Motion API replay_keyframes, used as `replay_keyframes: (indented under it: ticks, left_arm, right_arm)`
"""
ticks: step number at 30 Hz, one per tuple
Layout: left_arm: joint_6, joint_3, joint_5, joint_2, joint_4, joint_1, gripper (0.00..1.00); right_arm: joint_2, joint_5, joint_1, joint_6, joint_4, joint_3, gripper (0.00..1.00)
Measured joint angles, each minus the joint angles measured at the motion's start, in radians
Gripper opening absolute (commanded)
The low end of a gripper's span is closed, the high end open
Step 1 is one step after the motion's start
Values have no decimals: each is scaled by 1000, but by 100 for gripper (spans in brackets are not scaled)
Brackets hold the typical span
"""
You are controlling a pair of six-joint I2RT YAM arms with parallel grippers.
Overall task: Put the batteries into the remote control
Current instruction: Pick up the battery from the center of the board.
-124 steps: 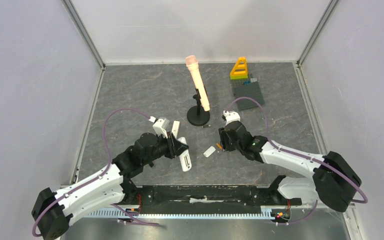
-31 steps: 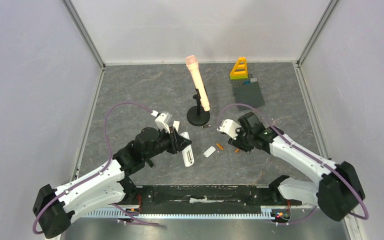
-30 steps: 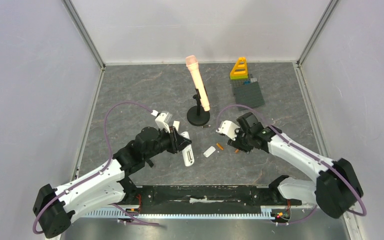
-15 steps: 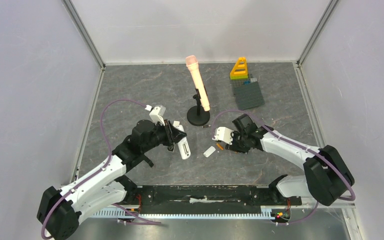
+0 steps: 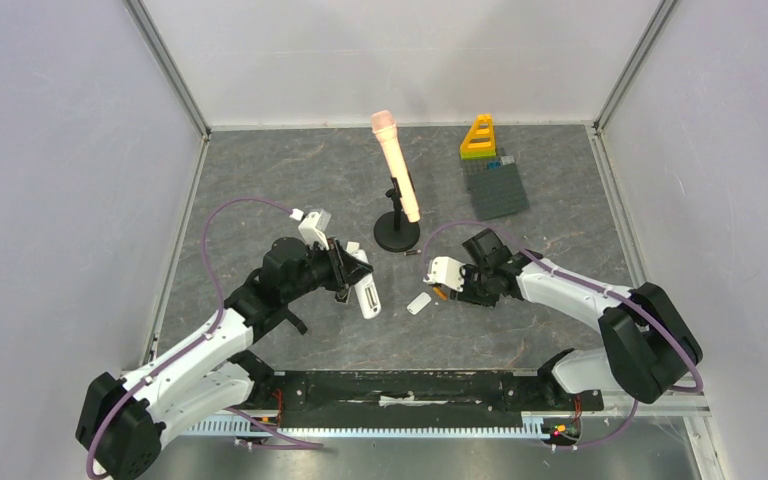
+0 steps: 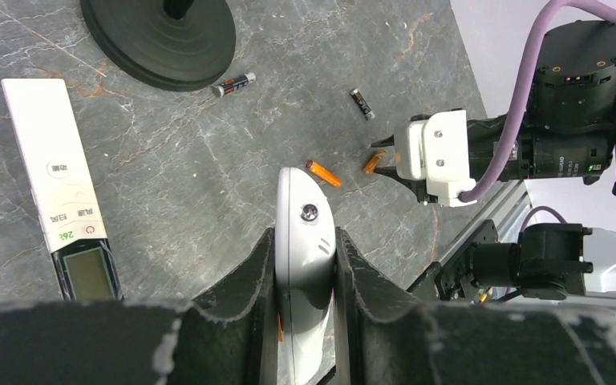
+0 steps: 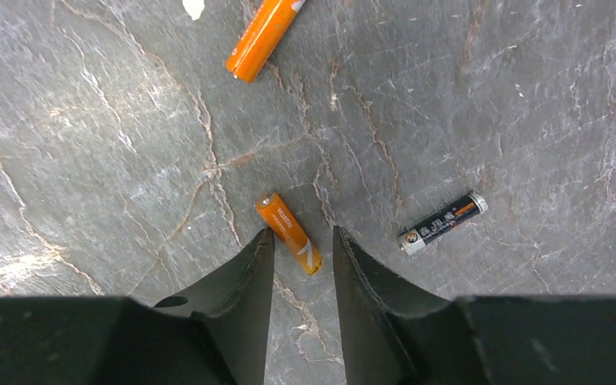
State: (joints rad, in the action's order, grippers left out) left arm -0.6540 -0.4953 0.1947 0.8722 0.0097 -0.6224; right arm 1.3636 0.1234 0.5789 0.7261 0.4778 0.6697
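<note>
An orange battery (image 7: pixel 289 233) lay on the grey table (image 7: pixel 88 120) between the open jaws of the right gripper (image 7: pixel 301 234), its writing too small to read. The left gripper (image 6: pixel 305 238) squeezed a white remote (image 6: pixel 305 200); a second remote (image 6: pixel 48 160) nearby showed "26".

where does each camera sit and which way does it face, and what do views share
Top external: above and behind the bases, looking down on the table; both arms show, with left gripper and right gripper.
Left wrist: on the left arm, looking along its fingers, shut on the white remote, toward the right gripper.
Right wrist: low over the table, looking down between its fingers at an orange battery.
Shared: both wrist views show that battery and the other orange battery.
</note>
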Motion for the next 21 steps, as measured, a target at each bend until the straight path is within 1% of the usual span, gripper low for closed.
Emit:
replay_keyframes:
  ticks: [3, 4, 7, 13, 19, 20, 21]
  left_arm:
    - [0, 0, 1, 0, 0, 6, 2]
    - [0, 0, 10, -1, 0, 11, 2]
    - [0, 0, 18, -2, 0, 13, 2]
    - [0, 0, 25, -14, 0, 18, 2]
    - [0, 0, 26, -19, -1, 21, 2]
    - [0, 0, 26, -19, -1, 21, 2]
    - [0, 0, 26, -19, -1, 21, 2]
  right_arm:
    - [5, 7, 0, 0, 2, 0, 30]
    - [6, 12, 0, 0, 4, 1, 23]
    - [15, 16, 0, 0, 19, 8, 17]
    - [60, 18, 6, 1, 68, 52, 16]
    - [93, 10, 9, -3, 96, 84, 24]
    - [95, 9, 10, -4, 96, 85, 24]
    - [97, 7, 12, -5, 96, 86, 20]
